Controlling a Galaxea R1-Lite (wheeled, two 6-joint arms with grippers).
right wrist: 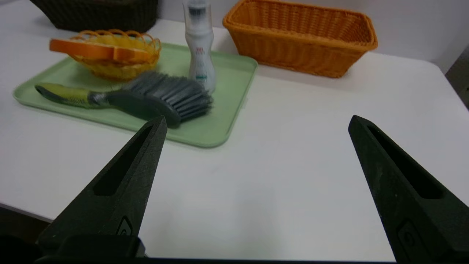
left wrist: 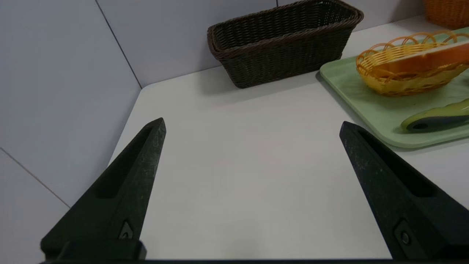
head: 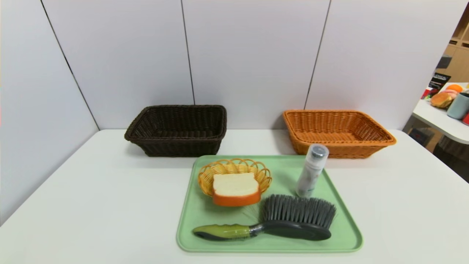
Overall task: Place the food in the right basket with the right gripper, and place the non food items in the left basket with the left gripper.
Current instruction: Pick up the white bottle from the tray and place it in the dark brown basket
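We see the tray (head: 344, 234) low in the centre of the head view, carrying bread (head: 235, 187), bottle (head: 311, 169) and brush (head: 278, 220). Dark basket (head: 177, 129) upper left, orange basket (head: 339, 132) upper right. Left tool (left wrist: 253, 124) and right tool (right wrist: 258, 123) hang wide above the bench (head: 91, 205).

Bread (head: 235, 189), brush (head: 278, 222), bottle (head: 311, 170) on tray (head: 346, 234)

My left gripper (left wrist: 252, 126) and right gripper (right wrist: 257, 121) both had matte black, pointy wedge fingers (left wrist: 139, 172) with long slots and tiny screws.
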